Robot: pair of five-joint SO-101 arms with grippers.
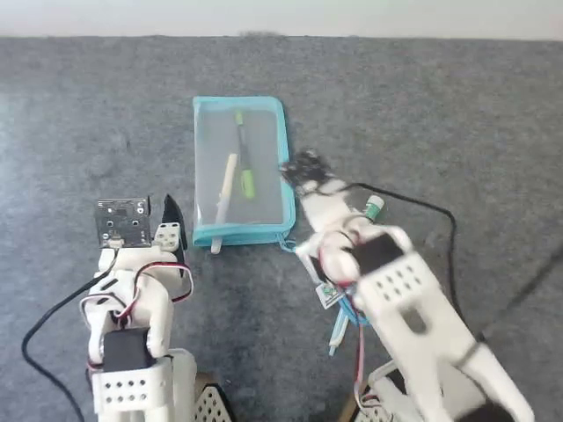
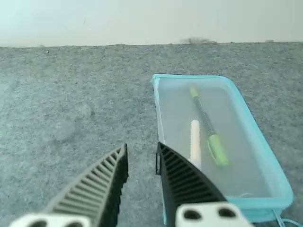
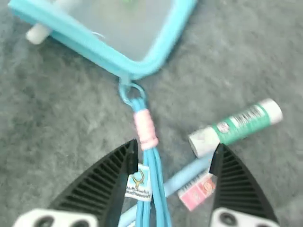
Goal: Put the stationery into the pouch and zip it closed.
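I am logging the left gripper (image 2: 141, 153) hovering narrowly parted at the pouch's (image 1: 208, 132) left side; the pouch is holding a white pen (image 1: 226, 189) and a green pen (image 1: 244, 163). The right gripper (image 3: 175, 144) is gaping wide over the pouch's zip tassel (image 3: 147, 127); a glue stick (image 3: 236, 126) and a blue pen (image 3: 184, 176) are lying right of the pouch.

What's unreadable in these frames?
- High view: the right arm covers most of the glue stick and whatever lies beside it.
- Right wrist view: pink item by the blue pen, near the right end effector, is small and blurred; can't identify it.
- Right wrist view: pouch is cut off by the edge, contents blurred.
- Left wrist view: left end effector hides part of the pouch's near edge; zip extent unclear.
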